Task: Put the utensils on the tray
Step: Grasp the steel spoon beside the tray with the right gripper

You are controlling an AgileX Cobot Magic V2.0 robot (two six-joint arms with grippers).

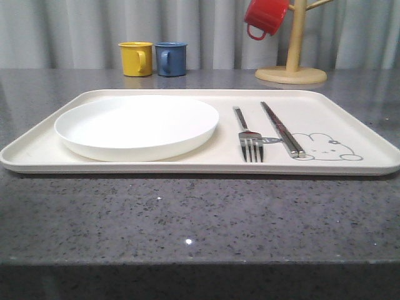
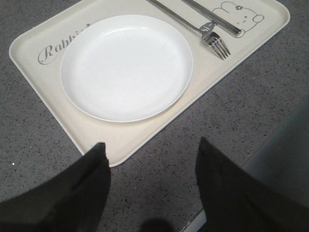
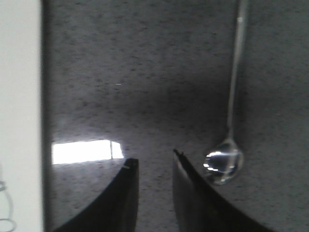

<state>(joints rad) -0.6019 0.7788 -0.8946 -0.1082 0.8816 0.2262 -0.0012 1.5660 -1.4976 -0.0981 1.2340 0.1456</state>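
Silver spoon point(image 3: 231, 101) lies on the dark speckled countertop point(image 3: 145, 72), off the tray point(image 3: 19, 96), and that looks like the piece in hand now, since the fork point(image 1: 249, 139) and the chopsticks point(image 1: 282, 129) are already lying on the cream tray beside the round white plate point(image 1: 136, 125). Right gripper point(image 3: 155, 166) hangs low over the stone with its jaws only narrowly parted and nothing between them; the spoon's bowl sits just outside one finger, handle running away from the tool, and the tray's edge lies well off to the fingers' other side. To do this cleanly, I'd judge it wants to spread wider, shift across so the thin handle falls between the pads, then close near the neck above the bowl, because a slim flat handle on hard stone will skate if clipped from one side. Left gripper point(image 2: 150, 166) hovers wide open and empty, just off the tray's near rim, the plate ahead of it.
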